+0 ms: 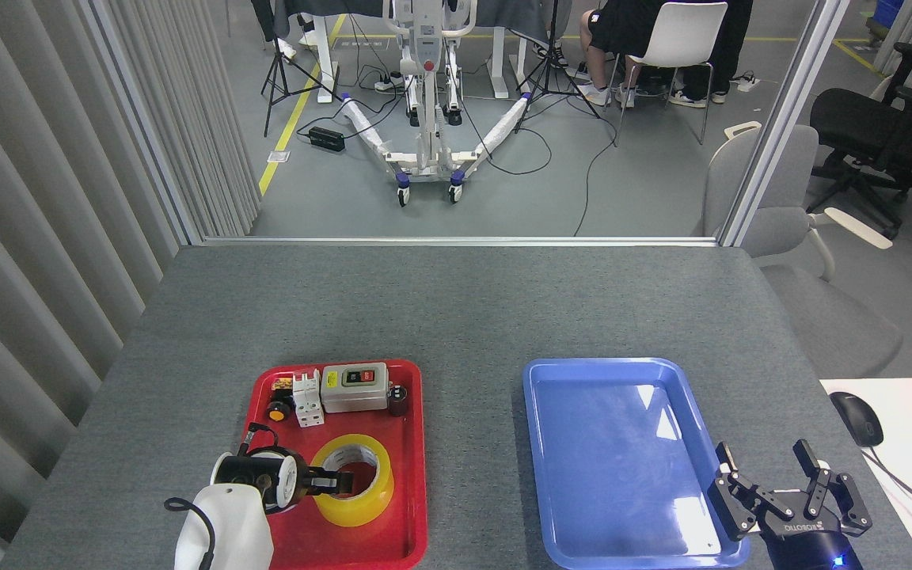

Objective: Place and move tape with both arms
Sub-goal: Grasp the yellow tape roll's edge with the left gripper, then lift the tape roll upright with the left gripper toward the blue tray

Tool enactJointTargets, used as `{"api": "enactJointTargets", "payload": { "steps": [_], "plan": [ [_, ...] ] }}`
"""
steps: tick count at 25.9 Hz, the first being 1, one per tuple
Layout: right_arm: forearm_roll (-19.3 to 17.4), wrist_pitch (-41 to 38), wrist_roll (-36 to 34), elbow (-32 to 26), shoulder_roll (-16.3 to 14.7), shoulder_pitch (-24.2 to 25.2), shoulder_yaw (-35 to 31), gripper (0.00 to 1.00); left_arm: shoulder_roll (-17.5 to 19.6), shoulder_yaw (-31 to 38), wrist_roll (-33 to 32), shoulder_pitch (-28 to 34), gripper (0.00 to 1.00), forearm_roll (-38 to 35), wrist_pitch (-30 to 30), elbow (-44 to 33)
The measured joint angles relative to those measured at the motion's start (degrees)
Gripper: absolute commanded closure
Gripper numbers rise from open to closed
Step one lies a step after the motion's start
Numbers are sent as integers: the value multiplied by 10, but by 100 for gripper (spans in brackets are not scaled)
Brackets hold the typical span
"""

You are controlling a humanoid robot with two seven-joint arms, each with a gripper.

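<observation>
Tape: the yellow roll [353, 480] is lying flat in the near half of the red tray [416, 443], core hole facing up.
Left hand: the left hand [335, 480] is set across the roll's left wall, one finger apparently inside the core; whether the wall is already pinched cannot be told, since the fingers are seen small and dark.
Right hand: the right hand [784, 492] is held with fingers spread and nothing in them, at the near right corner of the blue tray [539, 412].
Risk, thin grip: only one wall of the ring appears to be caught, so the roll could be tilted or swung once lifted, and dropped.
Risk, neighbours: the switch box [355, 388] and the white breaker [307, 400] stand just beyond the roll; they could be knocked if it is dragged forward.
Risk, tray: the red tray could be shifted on the tabletop [456, 309] if the roll is slid against its rim.
Risk, handover: a transfer could be missed if the roll hangs crooked.
</observation>
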Motion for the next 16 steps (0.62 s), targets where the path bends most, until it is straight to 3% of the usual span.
{"api": "enactJointTargets", "payload": {
  "steps": [5,10,16],
  "plan": [
    [23,0,0,-4,8,-5,2,0,3,0,0,1,56,-18,1,0],
    [42,-4,0,-5,17,-6,2,0,6,0,-1,4,96,-20,-2,-1],
    [46,-6,0,-5,20,-8,5,0,9,3,-4,6,100,33,4,-9]
  ]
}}
